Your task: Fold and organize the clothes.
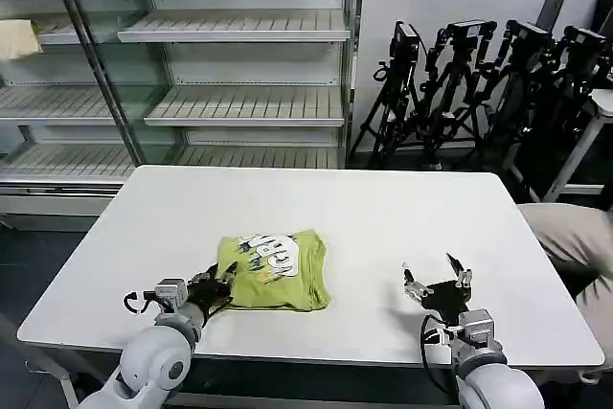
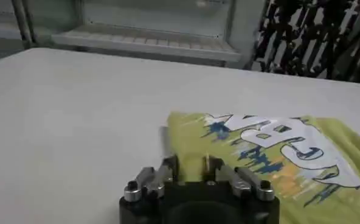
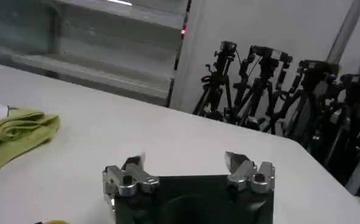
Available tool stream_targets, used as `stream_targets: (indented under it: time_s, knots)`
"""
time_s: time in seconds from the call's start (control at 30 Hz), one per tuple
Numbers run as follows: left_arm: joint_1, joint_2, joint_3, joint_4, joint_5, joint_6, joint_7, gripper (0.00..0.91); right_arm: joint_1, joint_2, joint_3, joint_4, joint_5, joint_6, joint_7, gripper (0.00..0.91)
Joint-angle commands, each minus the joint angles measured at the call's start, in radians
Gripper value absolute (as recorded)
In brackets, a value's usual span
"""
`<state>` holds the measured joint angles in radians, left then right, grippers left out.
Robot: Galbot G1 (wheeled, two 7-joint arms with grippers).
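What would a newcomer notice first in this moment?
The folded lime-green T-shirt, white and blue print facing up, lies near the front of the white table. The left gripper sits at its corner, fingers narrowly apart; the right gripper rests open, well clear.

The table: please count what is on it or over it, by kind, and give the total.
Lime-green T-shirt, folded, with a white and blue print: 1
Robot tools: 2, the left tool at the shirt's edge with fingers close together, and the right tool open, apart from the shirt
Total: 3, on the white table
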<state>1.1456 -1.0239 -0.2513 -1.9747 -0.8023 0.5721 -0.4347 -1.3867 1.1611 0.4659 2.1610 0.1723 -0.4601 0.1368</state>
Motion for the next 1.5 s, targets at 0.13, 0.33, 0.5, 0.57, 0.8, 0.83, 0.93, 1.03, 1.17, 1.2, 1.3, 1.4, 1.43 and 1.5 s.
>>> stream_targets:
  time_s: [0.13, 0.33, 0.5, 0.57, 0.8, 0.83, 0.93, 1.03, 1.17, 1.2, 1.3, 1.4, 1.43, 1.5]
  knots:
    - [0.065, 0.056, -0.07, -0.014, 0.227, 0.004, 0.166, 0.0, 0.01, 0.004, -0.006, 0.0, 0.001, 0.002, -0.001, 0.907]
    - [0.195, 0.263, -0.35, -0.012, 0.236, 0.004, 0.321, 0.0, 0.024, 0.028, -0.025, -0.013, -0.001, 0.014, -0.001, 0.907]
    - [0.347, 0.484, -0.665, 0.052, 0.246, -0.013, 0.426, 0.0, 0.031, 0.036, -0.034, -0.014, -0.003, 0.016, -0.004, 0.907]
    - [0.389, 0.535, -0.769, 0.075, 0.251, -0.023, 0.456, 0.0, 0.024, 0.036, -0.031, -0.013, -0.002, 0.022, -0.005, 0.907]
    - [0.416, 0.623, -0.942, -0.014, 0.249, 0.004, 0.499, 0.0, -0.003, 0.046, -0.017, -0.011, -0.008, 0.046, -0.012, 0.907]
    - [0.412, 0.616, -0.932, -0.046, 0.25, 0.005, 0.495, 0.0, -0.005, 0.05, -0.018, -0.012, -0.01, 0.047, -0.012, 0.907]
    - [0.389, 0.555, -0.762, -0.22, 0.314, 0.006, 0.477, 0.0, -0.02, 0.054, -0.016, -0.005, -0.024, 0.054, -0.023, 0.907]
    - [0.369, 0.448, -0.507, -0.35, 0.453, 0.007, 0.456, 0.0, -0.035, 0.048, -0.008, 0.009, -0.027, 0.056, -0.027, 0.907]
    - [0.342, 0.275, -0.098, -0.447, 0.649, 0.006, 0.401, 0.0, -0.049, 0.044, 0.001, 0.022, -0.032, 0.053, -0.029, 0.907]
    - [0.341, 0.23, -0.061, -0.464, 0.698, 0.006, 0.399, 0.0, -0.051, 0.044, 0.001, 0.025, -0.035, 0.052, -0.029, 0.907]
    - [0.374, 0.113, 0.102, -0.501, 0.835, 0.004, 0.381, 0.0, -0.062, 0.046, 0.006, 0.03, -0.043, 0.052, -0.031, 0.907]
    - [0.382, 0.014, 0.192, -0.487, 0.881, -0.006, 0.362, 0.0, -0.061, 0.048, 0.002, 0.029, -0.052, 0.051, -0.031, 0.907]
    - [0.363, -0.004, 0.207, -0.466, 0.884, -0.012, 0.357, 0.0, -0.055, 0.049, -0.002, 0.03, -0.054, 0.047, -0.03, 0.907]
    - [0.296, -0.031, 0.219, -0.423, 0.863, -0.016, 0.354, 0.0, -0.043, 0.05, -0.01, 0.034, -0.06, 0.038, -0.027, 0.907]
